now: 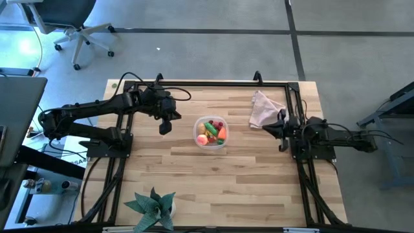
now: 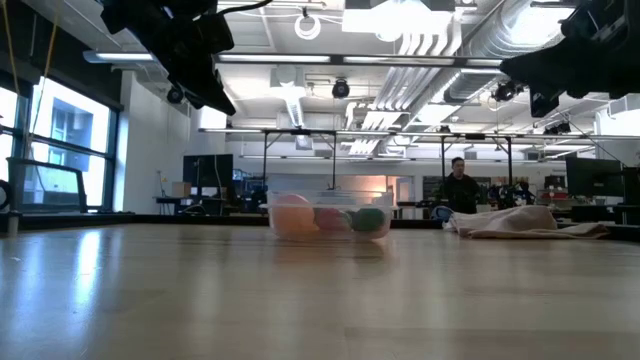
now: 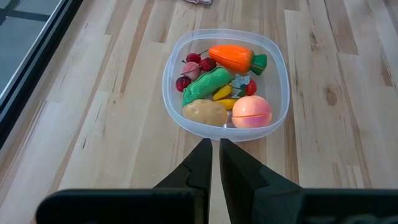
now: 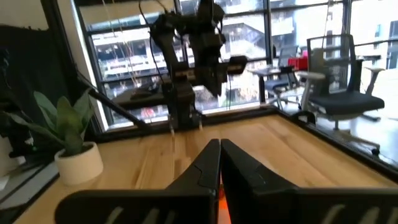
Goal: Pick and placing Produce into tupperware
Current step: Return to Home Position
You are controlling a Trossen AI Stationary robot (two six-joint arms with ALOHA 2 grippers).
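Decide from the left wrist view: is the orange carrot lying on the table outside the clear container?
No, the carrot lies inside the tupperware.

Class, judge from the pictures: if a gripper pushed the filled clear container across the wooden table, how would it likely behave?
The clear container would probably slide, not tip: it sits low and wide on the smooth table. Its thin see-through walls may flex. The carrot and potato lie loose inside, so they would likely shift.

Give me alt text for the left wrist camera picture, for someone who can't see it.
A clear tupperware on a wooden table holds toy produce: carrot, green pepper, potato, cherries. The left claw, shut and empty, points at it.
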